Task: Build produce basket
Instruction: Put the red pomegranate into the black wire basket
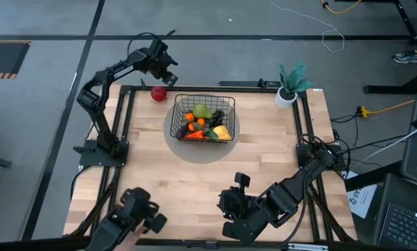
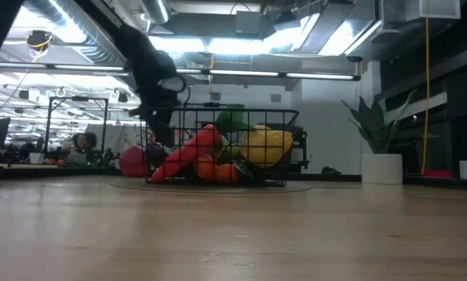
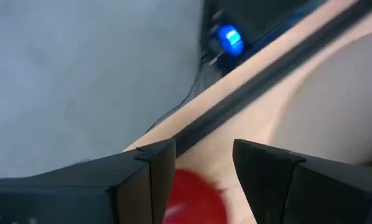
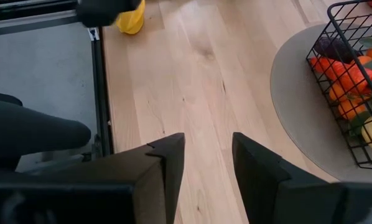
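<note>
With the left gripper spread over the red apple just beside the basket, we should lower squarely, then clamp; the right gripper waits empty, parted, well away.

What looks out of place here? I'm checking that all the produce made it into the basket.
Two pieces: a yellow one lies toward the near left corner, and the red apple sits on the table outside the basket, near the far left corner. The left gripper hovers open over it. Nothing looks spilled or damaged.
</note>
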Available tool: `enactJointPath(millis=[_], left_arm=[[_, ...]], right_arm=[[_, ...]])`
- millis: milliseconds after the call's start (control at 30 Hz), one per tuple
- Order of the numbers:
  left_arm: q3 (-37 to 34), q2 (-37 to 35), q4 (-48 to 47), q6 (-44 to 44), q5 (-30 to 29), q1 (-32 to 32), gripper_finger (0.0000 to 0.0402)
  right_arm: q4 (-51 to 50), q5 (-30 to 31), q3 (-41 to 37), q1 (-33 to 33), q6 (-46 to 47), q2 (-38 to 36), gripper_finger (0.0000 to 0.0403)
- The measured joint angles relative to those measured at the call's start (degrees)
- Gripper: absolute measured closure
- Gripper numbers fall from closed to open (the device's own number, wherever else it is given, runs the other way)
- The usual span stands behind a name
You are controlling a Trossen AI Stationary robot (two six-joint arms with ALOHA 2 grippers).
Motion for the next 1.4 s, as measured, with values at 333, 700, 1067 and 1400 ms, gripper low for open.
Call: enactJointPath(millis=[333, 700, 1067, 1400], left_arm=[[-0.02, 1.33, -3.02, 6.79, -11.89, 1.65, 0.0252], [-2.07, 1.40, -5.93, 12.27, -14.15, 1.01, 0.0253], [-4.89, 0.45, -39.39, 4.06, -10.96, -0.71, 0.0253], [-4.92, -9.60, -51.96, 11.27, 7.62, -7.68, 0.0253]], right_arm=[[0.02, 0.02, 0.00, -0.02, -2.05, 0.00, 0.0279], [0.11, 0.02, 0.00, 0.05, 0.47, 0.00, 0.0279], [0.09, -1.51, 0.00, 0.09, -0.13, 0.00, 0.0279], [0.09, -1.51, 0.00, 0.09, -1.36, 0.00, 0.0279]])
